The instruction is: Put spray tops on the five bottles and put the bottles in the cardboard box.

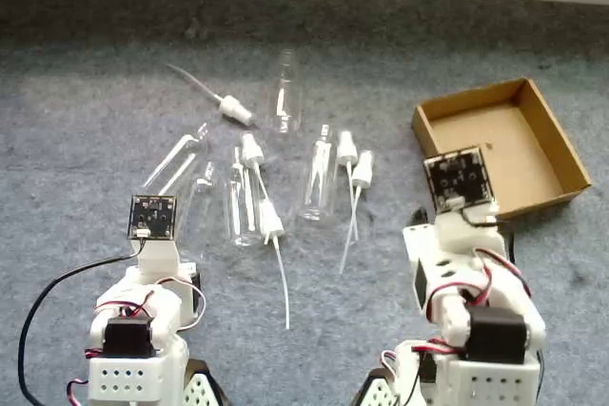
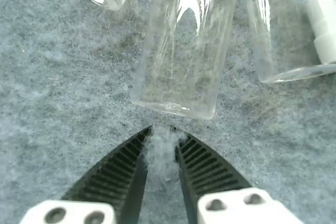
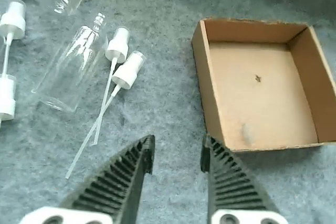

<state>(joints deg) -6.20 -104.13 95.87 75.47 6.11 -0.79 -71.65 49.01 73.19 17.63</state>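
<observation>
We see left claw (image 2: 163, 131) shut, empty, just short of a bottle (image 2: 178, 51) (lying flat); right claw (image 3: 177, 148) released near box (image 3: 262, 93).

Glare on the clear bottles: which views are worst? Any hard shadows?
Left wrist view: strong white streaks down the middle bottle. Right wrist view: small glints on the lying bottle; cardboard box evenly lit inside. High view: faint highlights on the far bottle; soft shadows only.

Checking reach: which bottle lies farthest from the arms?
The bottle beside the lone spray top at the far side; the other four lie in a row nearer the arms.
</observation>
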